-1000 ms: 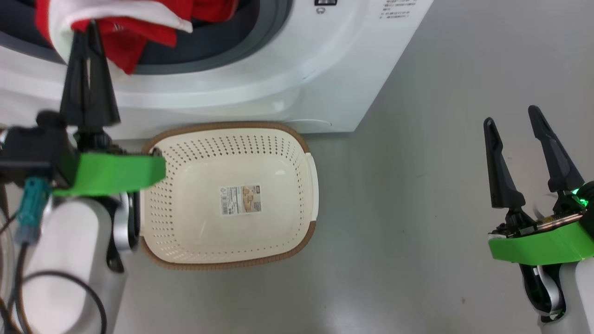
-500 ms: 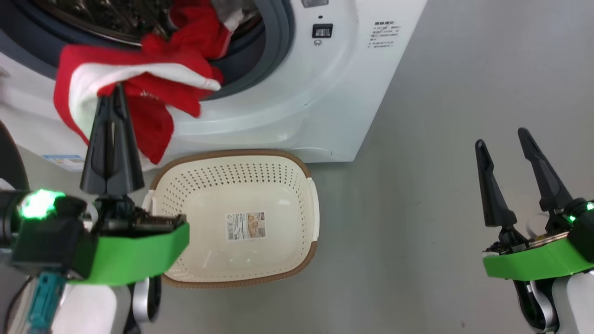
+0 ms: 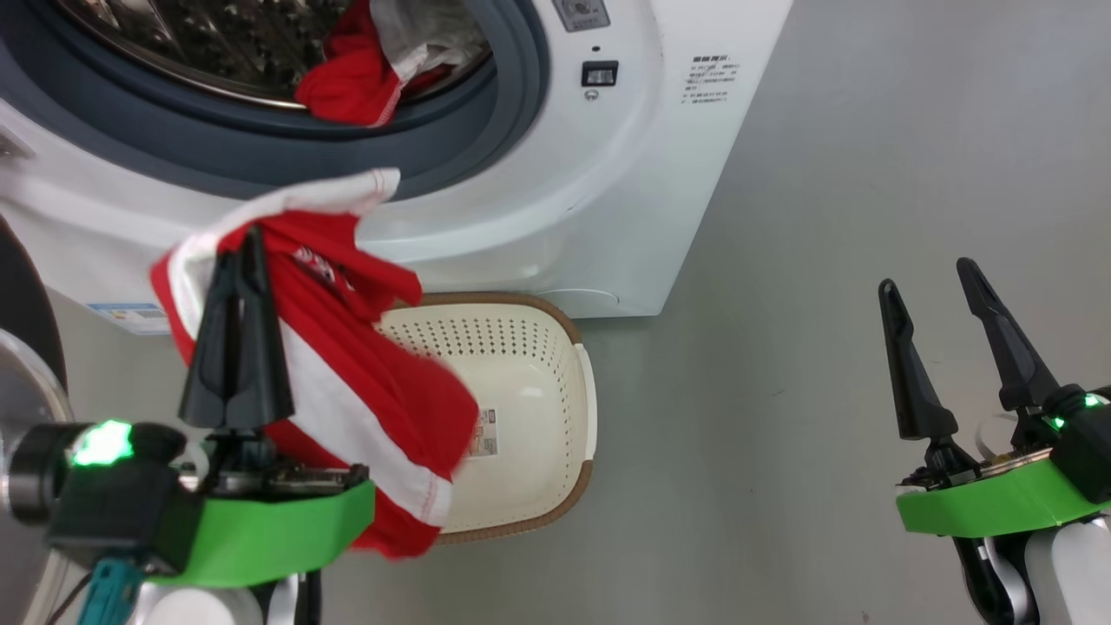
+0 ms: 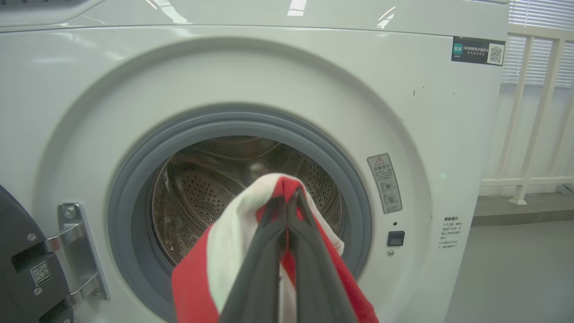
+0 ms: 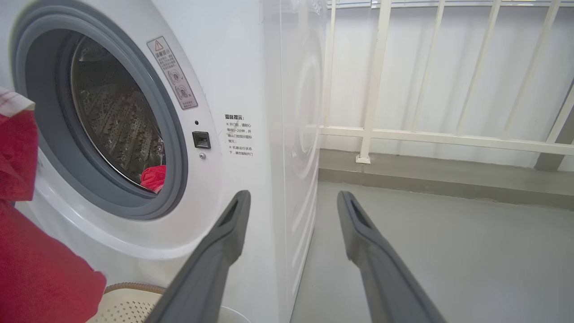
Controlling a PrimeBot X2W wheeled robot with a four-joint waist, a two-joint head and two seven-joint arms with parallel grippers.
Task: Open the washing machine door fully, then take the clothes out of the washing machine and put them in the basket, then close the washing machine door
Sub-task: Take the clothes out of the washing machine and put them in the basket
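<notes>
The washing machine (image 3: 538, 200) stands with its drum mouth uncovered, and its door (image 3: 19, 295) is swung out at the far left. My left gripper (image 3: 243, 247) is shut on a red and white garment (image 3: 347, 382), which hangs in front of the machine over the left part of the basket (image 3: 588, 399). The left wrist view has the same garment (image 4: 233, 251) draped over the shut left gripper (image 4: 289, 199). More red clothes (image 3: 351, 87) lie on the lip of the drum. My right gripper (image 3: 924, 278) hovers open over the floor at the right, holding nothing.
The grey floor (image 3: 825, 174) spreads to the right of the machine. A white railing (image 5: 448, 134) stands against the wall behind. The basket (image 5: 130, 300) sits on the floor right against the machine's (image 5: 251, 67) front, below the drum opening.
My left gripper has pulled the red and white garment out of the drum mouth and back, so it now hangs over the basket. The head camera has shifted. The right gripper stays open.
</notes>
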